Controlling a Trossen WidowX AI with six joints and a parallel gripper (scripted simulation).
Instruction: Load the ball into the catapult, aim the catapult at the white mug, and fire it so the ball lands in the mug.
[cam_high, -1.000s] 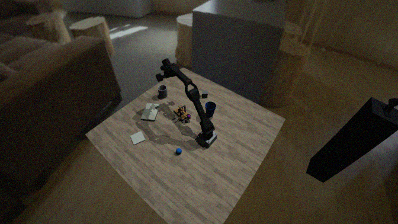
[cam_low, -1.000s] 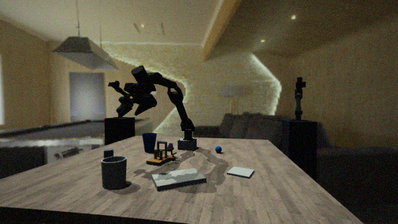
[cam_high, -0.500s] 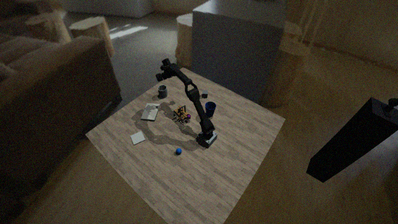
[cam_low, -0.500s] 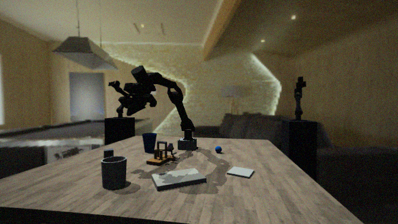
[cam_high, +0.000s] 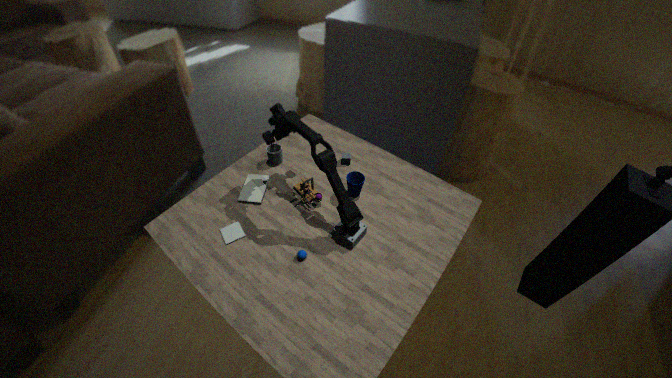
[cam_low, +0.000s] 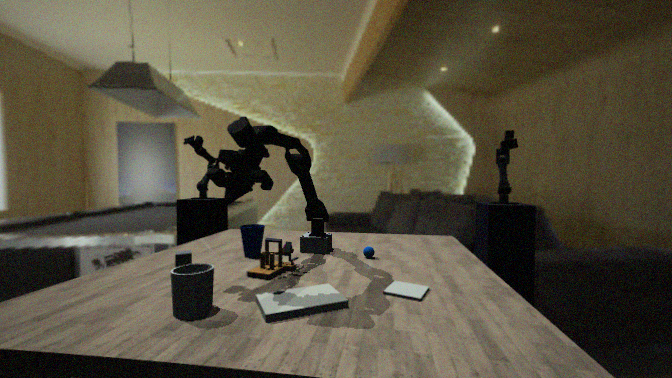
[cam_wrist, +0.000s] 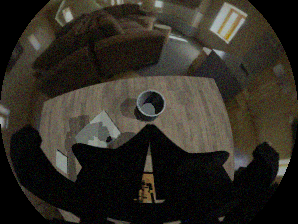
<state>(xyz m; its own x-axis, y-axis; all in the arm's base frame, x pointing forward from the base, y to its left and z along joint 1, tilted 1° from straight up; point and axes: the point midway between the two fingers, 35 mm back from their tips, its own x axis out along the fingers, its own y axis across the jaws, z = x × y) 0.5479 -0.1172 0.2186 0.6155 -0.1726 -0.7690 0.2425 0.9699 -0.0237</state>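
A catapult (cam_high: 305, 189) (cam_low: 267, 273) (cam_wrist: 147, 190) with an orange base and dark frame stands near the middle of the table. A purple ball (cam_high: 318, 196) is at its end towards the arm's base; whether it sits in the catapult's cup I cannot tell. A blue ball (cam_high: 301, 255) (cam_low: 368, 252) lies farther off. The mug (cam_high: 274, 156) (cam_low: 192, 296) (cam_wrist: 149, 114), grey in this dim light, stands upright near the table's far edge. My gripper (cam_wrist: 150, 127) is shut, with nothing seen between the fingertips, raised well above the table on the mug's side.
A blue cup (cam_high: 355, 185) (cam_low: 252, 242) and a small dark block (cam_high: 345, 161) (cam_low: 183, 258) stand on the catapult's other side. A pale flat slab (cam_high: 254, 192) (cam_low: 320, 295) lies between the mug and a smaller pale square (cam_high: 233, 232) (cam_low: 407, 290) (cam_wrist: 61, 161).
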